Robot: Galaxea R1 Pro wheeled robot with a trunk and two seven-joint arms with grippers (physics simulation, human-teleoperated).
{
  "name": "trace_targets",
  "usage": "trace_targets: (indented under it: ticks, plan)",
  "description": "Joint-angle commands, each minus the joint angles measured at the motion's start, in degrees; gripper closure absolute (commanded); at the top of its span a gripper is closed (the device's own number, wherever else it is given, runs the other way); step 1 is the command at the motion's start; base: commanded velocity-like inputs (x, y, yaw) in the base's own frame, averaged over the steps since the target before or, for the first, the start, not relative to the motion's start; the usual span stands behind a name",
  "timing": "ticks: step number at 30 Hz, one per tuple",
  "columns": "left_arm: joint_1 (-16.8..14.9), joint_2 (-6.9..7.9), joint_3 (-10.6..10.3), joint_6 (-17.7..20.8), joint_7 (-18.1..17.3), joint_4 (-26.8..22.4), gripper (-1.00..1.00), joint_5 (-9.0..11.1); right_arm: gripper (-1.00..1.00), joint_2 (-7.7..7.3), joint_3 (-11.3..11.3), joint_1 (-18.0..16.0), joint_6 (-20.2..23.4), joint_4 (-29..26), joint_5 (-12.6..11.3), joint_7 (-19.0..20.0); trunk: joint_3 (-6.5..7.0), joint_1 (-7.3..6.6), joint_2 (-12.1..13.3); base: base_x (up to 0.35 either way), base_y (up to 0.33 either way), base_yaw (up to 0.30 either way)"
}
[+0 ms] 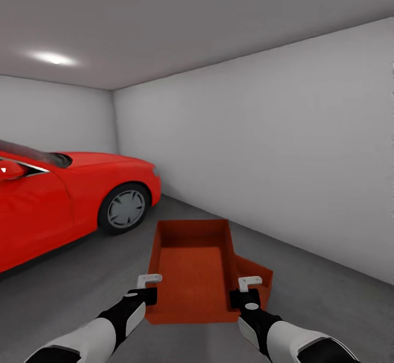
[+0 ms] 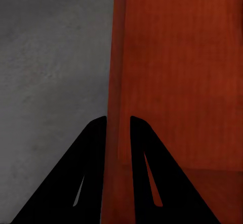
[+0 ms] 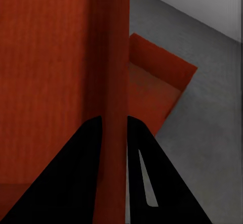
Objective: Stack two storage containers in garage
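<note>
The upper storage container (image 1: 191,267) is pinched by its side walls: left gripper (image 2: 118,133) and right gripper (image 3: 115,133) each clamp a wall. It is held in the air, not yet lined up over the second container (image 1: 257,278) on the garage floor (image 1: 328,303); lining up, lowering and release are left.

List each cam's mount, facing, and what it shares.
Head: on the head, facing forward-down at the held red-orange plastic bin, second bin, red car; both forearms show.
Left wrist: along the left claw, astride that bin's wall.
Right wrist: along the right claw, astride the opposite wall.
Shared: held bin, grey concrete floor.
</note>
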Motion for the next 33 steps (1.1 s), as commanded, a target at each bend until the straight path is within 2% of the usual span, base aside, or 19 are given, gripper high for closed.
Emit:
trace_targets:
  ticks: [1,33]
  plan:
    - [-0.1,5.15,3.0,-0.2,0.6,-0.4,1.0,-0.3,1.0,0.04,-2.4,0.0,0.0,0.1,-0.2,0.2,-0.08,0.04,-0.1,0.32,0.173,-0.247]
    - [-0.1,5.15,3.0,-0.2,0.6,-0.4,1.0,-0.3,1.0,0.04,-2.5,0.0,0.0,0.1,-0.2,0.2,-0.08,0.04,-0.1,0.32,0.173,-0.247]
